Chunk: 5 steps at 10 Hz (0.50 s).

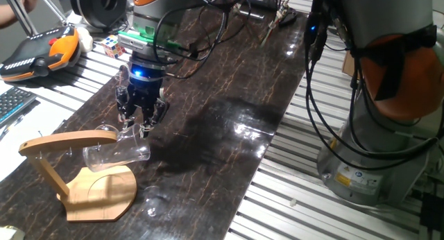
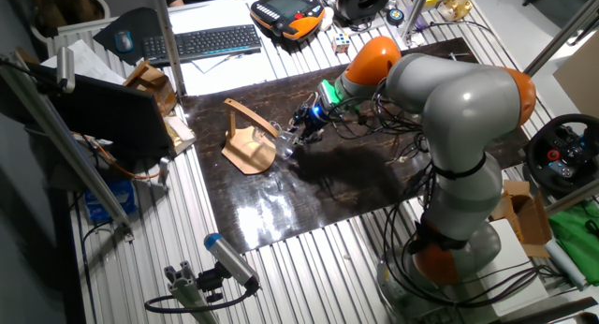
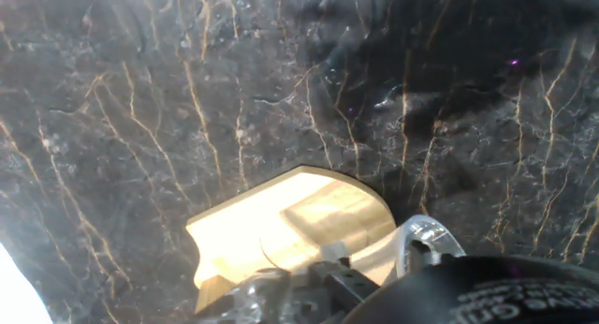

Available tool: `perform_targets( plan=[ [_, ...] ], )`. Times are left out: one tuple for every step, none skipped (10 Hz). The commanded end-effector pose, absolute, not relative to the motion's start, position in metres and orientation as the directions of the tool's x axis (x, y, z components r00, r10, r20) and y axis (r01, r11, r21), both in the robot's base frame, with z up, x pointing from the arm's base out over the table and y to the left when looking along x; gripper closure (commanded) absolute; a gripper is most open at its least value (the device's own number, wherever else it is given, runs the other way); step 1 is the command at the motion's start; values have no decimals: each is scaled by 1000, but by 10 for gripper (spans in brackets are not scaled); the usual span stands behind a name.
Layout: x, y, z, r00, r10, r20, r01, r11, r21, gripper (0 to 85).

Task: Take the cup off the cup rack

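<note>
- Overhead light; glare patches on glossy dark table (image 1: 243,129).
- Soft arm shadow on table.
- Hand view: rack (image 3: 299,226) base overexposed, bottom foreground blurred.

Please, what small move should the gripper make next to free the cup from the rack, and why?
Probably slide the cup sideways off the arm's free end, away from the post. The gripper is at the cup's end, and the cup lies tilted under the cup rack's curved arm, above its base. Whether the fingers grip it is unclear.

Dark marbled tabletop (image 1: 229,122) on ribbed aluminium bench (image 1: 291,191), keyboard (image 2: 201,43) behind.
</note>
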State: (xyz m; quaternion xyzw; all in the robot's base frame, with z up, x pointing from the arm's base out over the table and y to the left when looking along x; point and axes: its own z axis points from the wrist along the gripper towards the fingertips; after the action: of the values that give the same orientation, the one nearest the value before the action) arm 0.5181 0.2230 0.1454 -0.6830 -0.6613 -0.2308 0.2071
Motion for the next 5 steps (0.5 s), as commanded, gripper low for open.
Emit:
perform_targets(
  plan=[
    [518,223,145,17,807,590,999,-42,28,523],
    [518,223,145,16,807,590,998,-46,37,573],
    [518,224,145,19,807,591,997,-58,47,623],
    [517,224,146,23,806,591,996,-72,59,670],
    [516,226,147,25,807,590,994,-81,70,710]
  ],
)
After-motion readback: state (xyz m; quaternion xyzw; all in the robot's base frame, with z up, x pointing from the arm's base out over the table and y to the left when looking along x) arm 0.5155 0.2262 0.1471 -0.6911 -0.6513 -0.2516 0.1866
